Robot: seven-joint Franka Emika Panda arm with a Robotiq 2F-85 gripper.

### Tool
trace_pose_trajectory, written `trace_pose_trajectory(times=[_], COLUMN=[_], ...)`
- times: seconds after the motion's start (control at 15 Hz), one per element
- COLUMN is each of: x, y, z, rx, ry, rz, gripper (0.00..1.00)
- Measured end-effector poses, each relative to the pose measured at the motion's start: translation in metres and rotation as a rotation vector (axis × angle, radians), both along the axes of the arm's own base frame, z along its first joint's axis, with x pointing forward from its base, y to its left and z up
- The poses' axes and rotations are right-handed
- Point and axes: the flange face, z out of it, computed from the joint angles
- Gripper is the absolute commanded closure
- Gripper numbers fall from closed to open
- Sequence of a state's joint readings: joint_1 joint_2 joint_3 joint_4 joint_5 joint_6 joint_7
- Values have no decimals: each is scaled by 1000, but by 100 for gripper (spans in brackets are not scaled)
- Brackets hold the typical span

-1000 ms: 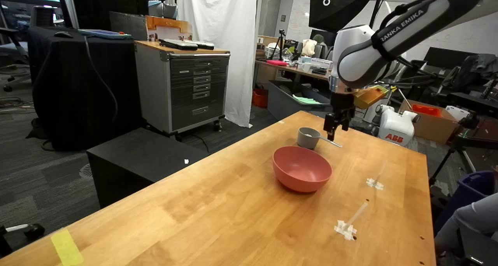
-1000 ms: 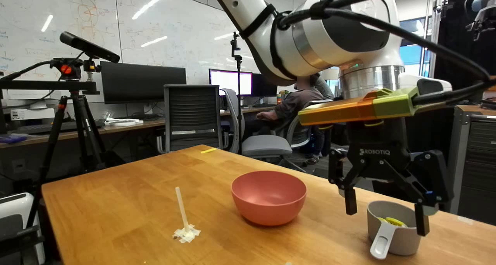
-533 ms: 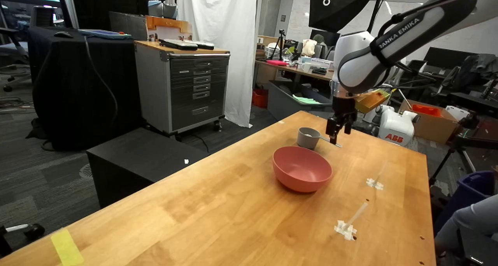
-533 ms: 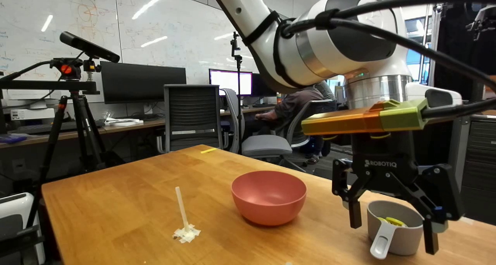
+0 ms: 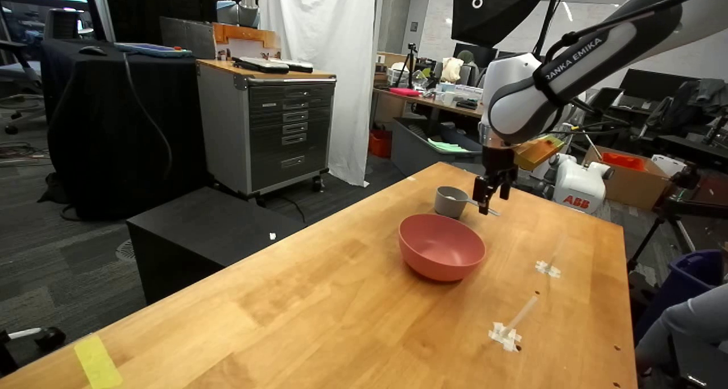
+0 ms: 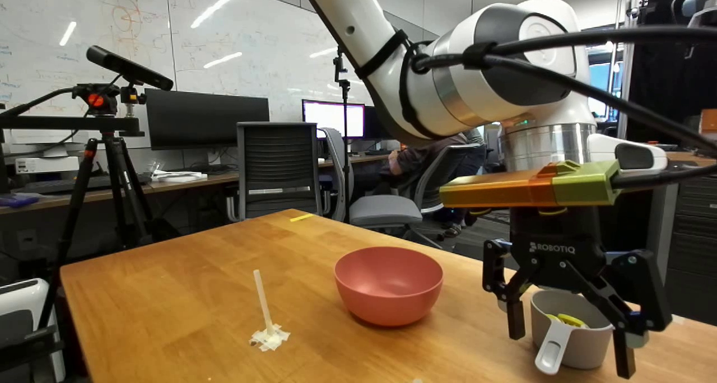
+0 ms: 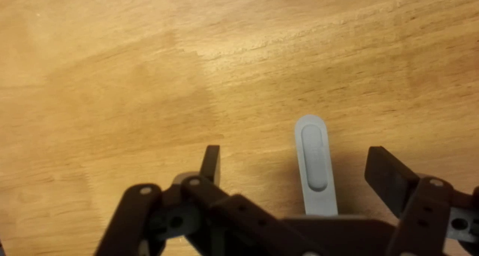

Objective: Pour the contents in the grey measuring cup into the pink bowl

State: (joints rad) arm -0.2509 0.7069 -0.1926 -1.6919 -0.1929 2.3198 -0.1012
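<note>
Where the grey measuring cup [image 6: 585,346] stands: upright on the wooden table [image 6: 196,304], just beyond the fingers [image 6: 516,320] in an exterior view, seen between them.
Handle [image 7: 317,160]: between the fingers in the wrist view, nearer the finger at that view's right, touching neither.
Contents [image 6: 570,320]: yellow pieces inside the cup, partly hidden.
Gripper [image 6: 570,341]: fingers unclenched, pointing down, spread wide to either side of the handle.
Pink bowl [image 6: 389,307]: upright on the table, left of the fingers in both exterior views, apart from them and the cup.
Pale stick [image 6: 262,300]: taped to the table, farther left of the fingers than the bowl in an exterior view.
</note>
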Motion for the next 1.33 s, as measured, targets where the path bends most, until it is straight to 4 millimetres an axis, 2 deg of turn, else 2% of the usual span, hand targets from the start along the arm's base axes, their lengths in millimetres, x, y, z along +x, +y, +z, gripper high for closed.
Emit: trace_pose_trajectory(times=[0.2, 0.27, 0.47, 0.53, 0.6, 0.67, 0.8, 0.93, 1.0, 1.33], x=[4, 5, 8, 9, 9, 10, 10, 11, 11, 13], y=[1, 1, 2, 3, 2, 2, 2, 2, 2, 1], z=[0, 0, -2, -2, -4, -5, -8, -11, -13, -14], rx=[-3, -4, -6, -6, -6, -7, -6, -6, -7, -9], ry=[-5, -5, -6, -6, -6, -5, -2, 2, 3, 0], rz=[4, 5, 10, 11, 11, 11, 12, 12, 12, 11], gripper=[14, 28, 46, 57, 59, 74, 89, 94, 88, 89])
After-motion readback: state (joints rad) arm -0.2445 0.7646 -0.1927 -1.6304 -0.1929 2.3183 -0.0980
